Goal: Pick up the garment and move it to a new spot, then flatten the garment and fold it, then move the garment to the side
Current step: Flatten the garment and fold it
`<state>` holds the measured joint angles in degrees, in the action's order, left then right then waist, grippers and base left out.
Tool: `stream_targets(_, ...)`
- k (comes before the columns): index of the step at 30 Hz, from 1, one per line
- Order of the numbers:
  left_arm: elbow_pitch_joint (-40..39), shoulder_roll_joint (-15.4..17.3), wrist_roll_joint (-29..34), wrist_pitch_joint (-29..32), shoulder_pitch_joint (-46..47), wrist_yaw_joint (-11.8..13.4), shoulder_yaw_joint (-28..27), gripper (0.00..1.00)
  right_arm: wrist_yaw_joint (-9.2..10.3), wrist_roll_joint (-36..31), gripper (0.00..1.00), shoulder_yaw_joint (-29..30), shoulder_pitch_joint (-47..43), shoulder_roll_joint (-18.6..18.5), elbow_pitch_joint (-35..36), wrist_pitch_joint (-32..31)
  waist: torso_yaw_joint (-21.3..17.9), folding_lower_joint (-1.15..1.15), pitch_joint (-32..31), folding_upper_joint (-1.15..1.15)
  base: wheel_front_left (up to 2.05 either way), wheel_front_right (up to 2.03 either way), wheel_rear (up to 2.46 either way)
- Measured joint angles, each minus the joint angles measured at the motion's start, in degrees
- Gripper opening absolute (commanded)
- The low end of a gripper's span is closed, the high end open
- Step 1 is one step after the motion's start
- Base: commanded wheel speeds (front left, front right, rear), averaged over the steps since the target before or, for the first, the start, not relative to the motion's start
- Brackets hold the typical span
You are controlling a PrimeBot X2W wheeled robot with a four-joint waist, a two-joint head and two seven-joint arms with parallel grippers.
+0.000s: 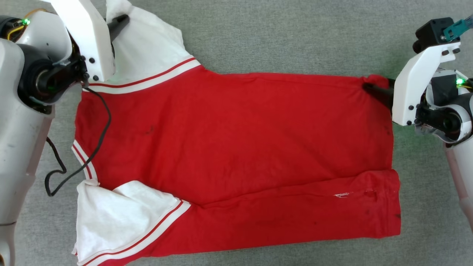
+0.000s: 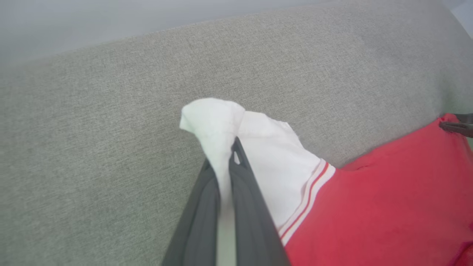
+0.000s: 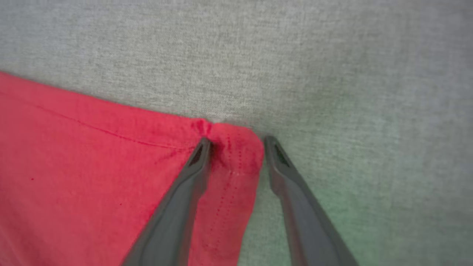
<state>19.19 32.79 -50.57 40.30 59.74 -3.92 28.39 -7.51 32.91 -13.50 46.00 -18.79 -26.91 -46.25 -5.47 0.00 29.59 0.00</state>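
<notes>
The left claw (image 2: 223,155) is together, clamped on the far white sleeve (image 2: 273,162) of the shirt (image 1: 236,140); a peak of white cloth stands up over its fingertips, a little above the counter (image 1: 281,37); in the head view this claw is at the upper left, its dark finger lying across the sleeve. The right claw (image 3: 236,142) is apart; the far hem corner of the shirt lies between its two fingers (image 3: 184,192), one of them over the red cloth and the other over the grey counter just beside the edge; the cloth there is bunched into a small pucker, but the fingers do not squeeze it. The shirt itself lies spread on the counter, sideways to the robot: the neckline and both white sleeves to the left, the hem to the right; the near sleeve lies wrinkled at the lower left; a long crease runs across the near part of the red body, from that sleeve to the hem. A black cable (image 1: 101,125) from the left arm hangs over the neckline end of the shirt.
</notes>
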Motion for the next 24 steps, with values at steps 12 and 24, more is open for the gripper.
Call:
stream_targets(12,-4.33,1.77,-2.53,-10.05,-10.2,-0.9,-3.96,0.0,0.01,-2.07,0.0,2.18,-4.03,-0.62,7.34,3.86,1.42,0.0,-5.27,0.0,0.0,0.0,0.0)
stream_targets(24,-13.78,2.07,-7.19,-20.95,-37.46,4.23,-8.05,0.0,0.01,-2.9,0.0,9.5,-23.74,2.24,17.9,4.13,3.38,0.0,-14.31,0.0,0.0,0.0,0.0)
